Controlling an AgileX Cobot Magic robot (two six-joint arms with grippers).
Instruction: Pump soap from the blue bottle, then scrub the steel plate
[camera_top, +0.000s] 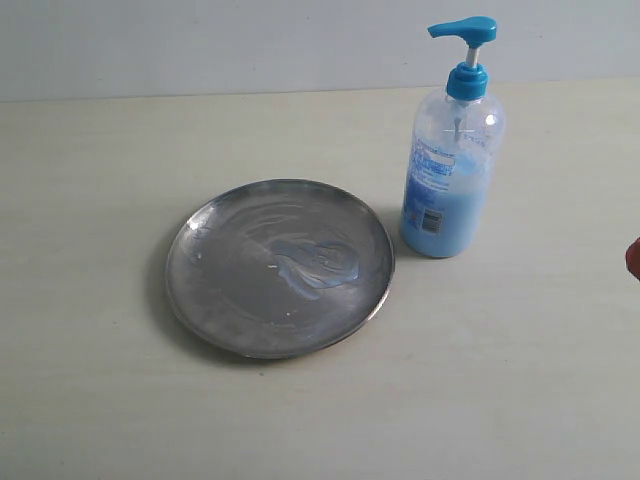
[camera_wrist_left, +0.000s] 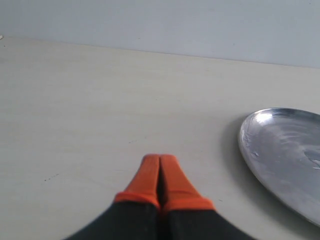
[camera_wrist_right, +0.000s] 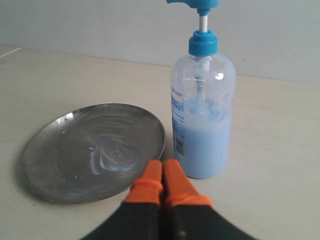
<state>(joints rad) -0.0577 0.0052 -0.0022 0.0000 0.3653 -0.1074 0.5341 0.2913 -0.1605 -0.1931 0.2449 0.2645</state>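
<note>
The steel plate (camera_top: 279, 266) lies flat on the table, round and silver-grey, with a smear of pale blue soap (camera_top: 318, 263) near its middle. To its right stands the blue bottle (camera_top: 452, 170), upright, its pump head (camera_top: 464, 28) raised and about half full of pale blue liquid. My right gripper (camera_wrist_right: 162, 163) is shut and empty, its orange fingertips well above the table in front of the bottle (camera_wrist_right: 202, 112) and plate (camera_wrist_right: 95, 150). Also shut and empty, my left gripper (camera_wrist_left: 159, 158) hangs over bare table, apart from the plate's rim (camera_wrist_left: 245, 145).
A pale wall (camera_top: 300, 40) runs behind the table's far edge. A small red shape (camera_top: 633, 258) shows at the right border of the exterior view. Bare tabletop (camera_top: 90, 200) spreads left of the plate and in front of it.
</note>
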